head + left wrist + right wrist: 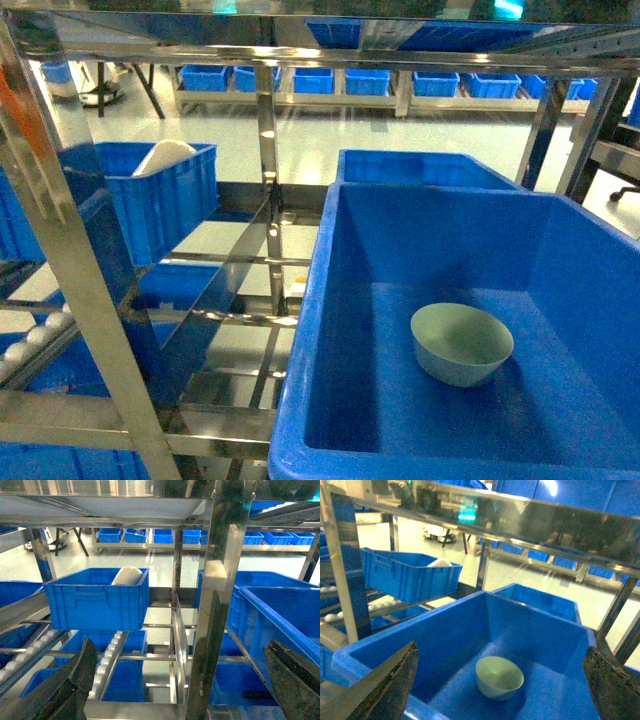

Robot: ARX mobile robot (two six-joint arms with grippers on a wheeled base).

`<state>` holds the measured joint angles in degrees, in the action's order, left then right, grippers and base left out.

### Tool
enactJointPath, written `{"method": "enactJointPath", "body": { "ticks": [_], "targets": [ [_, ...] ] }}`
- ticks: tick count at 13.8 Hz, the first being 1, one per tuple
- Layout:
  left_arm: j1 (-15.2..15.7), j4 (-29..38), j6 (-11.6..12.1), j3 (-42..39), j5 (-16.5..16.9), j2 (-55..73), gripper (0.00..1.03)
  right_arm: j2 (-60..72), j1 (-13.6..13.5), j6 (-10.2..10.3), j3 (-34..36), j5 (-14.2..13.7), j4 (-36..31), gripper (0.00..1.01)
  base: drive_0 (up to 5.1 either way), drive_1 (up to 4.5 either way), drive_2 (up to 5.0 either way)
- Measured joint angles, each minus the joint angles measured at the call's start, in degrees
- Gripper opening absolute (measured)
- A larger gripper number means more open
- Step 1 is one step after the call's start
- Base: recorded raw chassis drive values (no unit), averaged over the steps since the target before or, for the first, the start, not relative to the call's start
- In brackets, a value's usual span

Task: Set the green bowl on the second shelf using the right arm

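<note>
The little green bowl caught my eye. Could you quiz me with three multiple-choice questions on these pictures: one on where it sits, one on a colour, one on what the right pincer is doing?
1. Where is the green bowl?
A. On the floor of the large blue crate
B. On a bare steel rail
C. Held in a pincer

2. What colour is the object lying in the smaller crate to the left?
A. Red
B. White
C. Black

3. How does the right pincer stand?
A. Shut on the bowl
B. Open, holding nothing
C. Out of view

Answers: 1 A, as the bowl stands upright inside the crate, clear of its walls. 2 B, as the white object pokes above the crate's rim. 3 B, as the right wrist view shows both fingers spread wide with the bowl lying between and beyond them.
</note>
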<state>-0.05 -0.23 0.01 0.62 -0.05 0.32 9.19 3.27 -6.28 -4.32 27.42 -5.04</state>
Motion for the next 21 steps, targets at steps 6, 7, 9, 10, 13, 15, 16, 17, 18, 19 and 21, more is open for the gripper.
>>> {"method": "enactJointPath", "body": {
  "ticks": [6, 7, 9, 10, 13, 15, 16, 17, 18, 19, 21],
  "targets": [
    [0.0, 0.0, 0.0, 0.0, 0.0, 0.0, 0.98, -5.8, -3.5, 4.0, 0.2, -22.3, 5.6, 0.73, 0.0, 0.00, 0.0],
    [0.0, 0.0, 0.0, 0.0, 0.0, 0.0, 0.98, -6.0, -3.2, 5.0, 0.6, -27.2, 5.5, 0.55, 0.0, 0.00, 0.0],
    [0.0, 0.0, 0.0, 0.0, 0.0, 0.0, 0.98, -6.8, -3.3, 5.4, 1.6, -27.2, 5.4, 0.16, 0.0, 0.00, 0.0],
    [0.0, 0.0, 0.0, 0.0, 0.0, 0.0, 0.98, -8.4, -3.3, 5.4, 3.0, -27.3, 5.0, 0.01, 0.0, 0.00, 0.0],
    [0.0, 0.0, 0.0, 0.0, 0.0, 0.0, 0.98, -8.9, -3.3, 5.4, 3.5, -27.4, 5.4, 0.02, 0.0, 0.00, 0.0],
    [0.0, 0.0, 0.0, 0.0, 0.0, 0.0, 0.98, -8.9, -3.3, 5.4, 3.5, -27.4, 5.3, 0.02, 0.0, 0.00, 0.0],
    [0.0, 0.0, 0.0, 0.0, 0.0, 0.0, 0.98, -8.9, -3.3, 5.4, 3.5, -27.4, 5.3, 0.02, 0.0, 0.00, 0.0],
    [0.0, 0.0, 0.0, 0.0, 0.0, 0.0, 0.98, -8.9, -3.3, 5.4, 3.5, -27.4, 5.3, 0.12, 0.0, 0.00, 0.0],
    [0.0, 0.0, 0.0, 0.0, 0.0, 0.0, 0.98, -8.9, -3.3, 5.5, 3.5, -27.4, 5.3, 0.24, 0.0, 0.00, 0.0],
    [0.0, 0.0, 0.0, 0.0, 0.0, 0.0, 0.98, -8.9, -3.3, 5.4, 3.5, -27.4, 5.3, 0.35, 0.0, 0.00, 0.0],
    [0.0, 0.0, 0.0, 0.0, 0.0, 0.0, 0.98, -8.9, -3.3, 5.5, 3.5, -27.4, 5.3, 0.61, 0.0, 0.00, 0.0]
  ]
}}
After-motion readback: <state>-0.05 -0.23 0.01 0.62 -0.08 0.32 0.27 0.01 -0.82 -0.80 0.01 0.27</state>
